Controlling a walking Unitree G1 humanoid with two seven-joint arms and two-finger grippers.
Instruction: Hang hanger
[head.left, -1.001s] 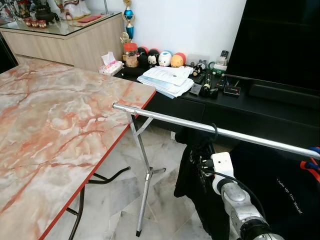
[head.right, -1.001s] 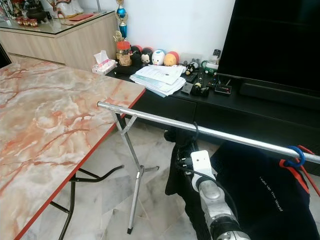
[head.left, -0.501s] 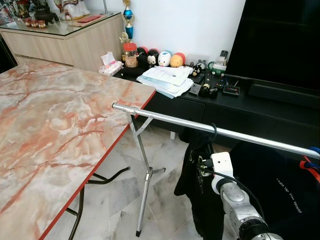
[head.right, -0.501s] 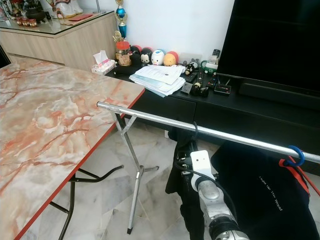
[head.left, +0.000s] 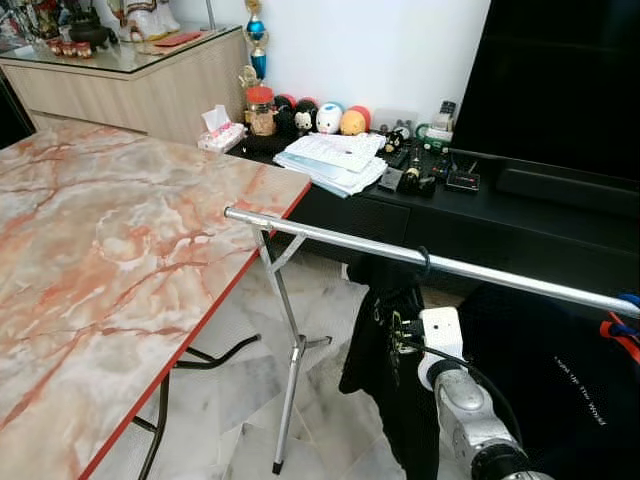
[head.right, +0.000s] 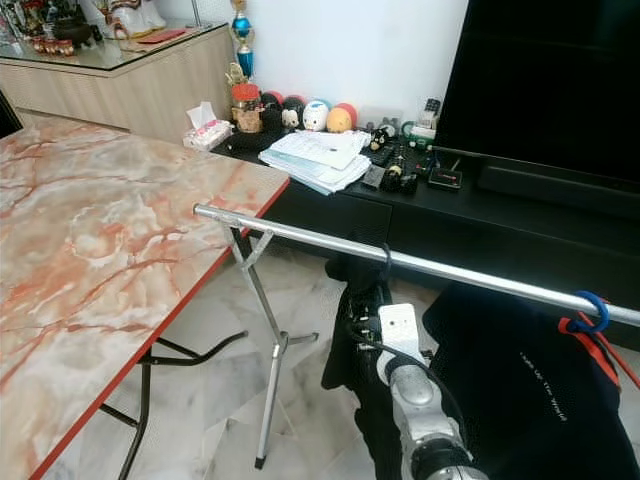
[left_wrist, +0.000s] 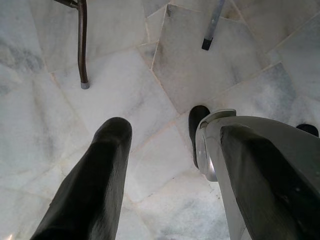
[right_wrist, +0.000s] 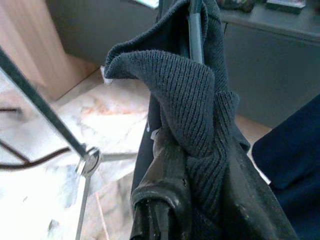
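Right claw (right_wrist: 200, 210) grips hanger (right_wrist: 195, 30); hook over rail (head.left: 340, 240).

A home living room: big black TV (head.left: 560, 70), round toys (head.left: 330, 117) on a low shelf (head.left: 480, 205), marble desk (head.left: 100, 250), clothes rail (head.left: 400, 255).

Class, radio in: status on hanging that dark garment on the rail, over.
Right tool shut on dark garment. Hanger hook over the rail. Left tool open, idle above floor. Second black garment hangs close beside it.
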